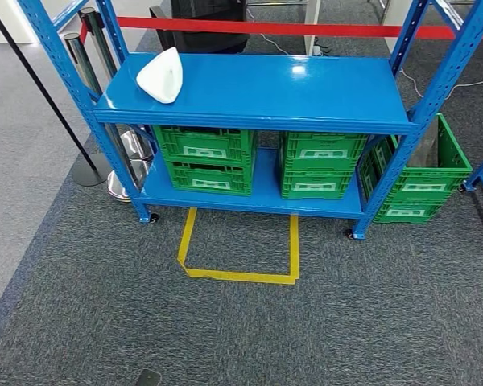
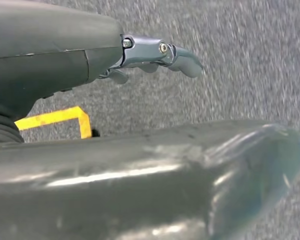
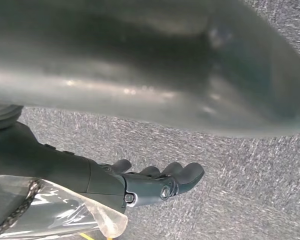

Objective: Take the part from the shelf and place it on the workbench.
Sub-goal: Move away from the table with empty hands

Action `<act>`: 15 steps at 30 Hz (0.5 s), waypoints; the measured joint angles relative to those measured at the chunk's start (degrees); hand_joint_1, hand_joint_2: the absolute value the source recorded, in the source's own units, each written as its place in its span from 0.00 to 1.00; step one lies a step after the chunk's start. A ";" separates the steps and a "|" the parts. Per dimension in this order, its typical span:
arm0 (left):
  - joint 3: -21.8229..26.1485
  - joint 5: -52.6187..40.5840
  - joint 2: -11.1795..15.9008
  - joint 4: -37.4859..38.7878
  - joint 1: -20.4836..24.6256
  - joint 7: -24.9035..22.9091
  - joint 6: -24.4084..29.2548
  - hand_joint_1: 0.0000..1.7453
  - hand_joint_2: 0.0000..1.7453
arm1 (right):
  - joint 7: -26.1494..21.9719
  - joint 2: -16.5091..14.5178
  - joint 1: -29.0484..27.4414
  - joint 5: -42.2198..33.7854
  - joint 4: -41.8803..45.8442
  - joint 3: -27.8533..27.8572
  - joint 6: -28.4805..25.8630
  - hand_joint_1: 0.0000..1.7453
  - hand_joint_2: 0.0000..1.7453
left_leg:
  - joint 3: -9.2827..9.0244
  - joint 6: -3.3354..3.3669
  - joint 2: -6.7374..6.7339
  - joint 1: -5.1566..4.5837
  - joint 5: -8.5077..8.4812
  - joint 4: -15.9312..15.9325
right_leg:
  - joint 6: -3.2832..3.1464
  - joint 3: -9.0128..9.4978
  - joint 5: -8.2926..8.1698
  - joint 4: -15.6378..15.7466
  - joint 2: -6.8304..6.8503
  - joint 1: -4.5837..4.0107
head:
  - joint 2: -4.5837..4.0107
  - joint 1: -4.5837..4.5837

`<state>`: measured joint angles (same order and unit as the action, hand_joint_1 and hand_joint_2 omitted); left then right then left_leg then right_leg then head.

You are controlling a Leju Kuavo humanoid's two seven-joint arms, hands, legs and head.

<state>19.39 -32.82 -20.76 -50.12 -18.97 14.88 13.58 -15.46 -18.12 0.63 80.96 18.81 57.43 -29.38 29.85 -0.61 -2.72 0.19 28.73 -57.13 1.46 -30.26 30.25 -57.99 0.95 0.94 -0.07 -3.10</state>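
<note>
A white, rounded triangular part [image 1: 161, 75] lies on the left end of the blue shelf's top board [image 1: 275, 92] in the head view. My left hand [image 2: 156, 55] hangs over grey carpet in the left wrist view, fingers stretched out and apart, holding nothing. My right hand [image 3: 156, 182] likewise hangs above the carpet in the right wrist view, fingers extended with nothing in them. Both hands are far from the part.
Green crates [image 1: 205, 157] [image 1: 319, 165] fill the shelf's lower board; another green crate [image 1: 419, 181] stands on the floor to its right. Yellow floor tape [image 1: 242, 273] marks a box in front of the shelf. Chrome barrier posts [image 1: 99, 88] and a red belt [image 1: 287, 28] stand behind.
</note>
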 joint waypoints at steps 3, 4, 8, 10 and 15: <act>-0.62 1.43 0.01 0.00 0.01 -0.08 3.25 0.00 0.00 | -0.29 0.01 0.07 -0.20 -0.22 0.03 -0.37 0.00 0.00 | 0.05 0.05 0.00 -0.05 0.03 -0.08 | 0.01 0.01 -0.01 0.01 0.00 0.09 | 0.00 -0.01; -0.92 1.93 0.02 0.00 0.01 -0.11 3.68 0.00 0.00 | -0.39 0.01 0.08 -0.23 -0.27 0.07 -0.43 0.00 0.00 | 0.07 0.07 0.00 -0.07 0.05 -0.10 | 0.02 0.01 -0.01 0.01 0.01 0.12 | 0.00 -0.01; -1.42 3.30 0.04 0.00 -0.05 -0.98 0.12 0.00 0.00 | -0.69 0.01 0.15 0.02 -0.38 0.18 -0.60 0.00 0.00 | 0.11 0.12 0.00 -0.15 0.13 -0.24 | 0.18 0.08 -0.16 0.16 0.00 0.29 | 0.00 0.01; -1.40 3.71 0.07 -0.06 -0.17 -1.51 -1.65 0.00 0.00 | -0.76 0.01 0.24 0.19 -0.48 0.18 -0.72 0.00 0.00 | 0.02 0.80 0.00 -0.37 -0.05 0.10 | 0.80 0.37 -0.66 0.90 0.12 0.54 | 0.00 -0.16; -1.43 3.92 -0.04 -0.42 -0.39 -1.68 -2.56 0.00 0.00 | -0.85 0.22 0.38 0.32 -0.62 0.15 -1.00 0.00 0.00 | -2.31 2.68 0.17 0.65 -2.09 5.77 | 1.67 -3.34 2.91 -5.76 -0.66 0.29 | -0.01 0.03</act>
<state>17.96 -28.89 -20.81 -50.54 -19.37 13.20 11.02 -16.31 -17.91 1.01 81.28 18.18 57.58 -30.39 27.54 2.07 -2.54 0.84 26.65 -51.36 3.13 -33.60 33.16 -63.74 0.29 1.23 -0.07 -3.07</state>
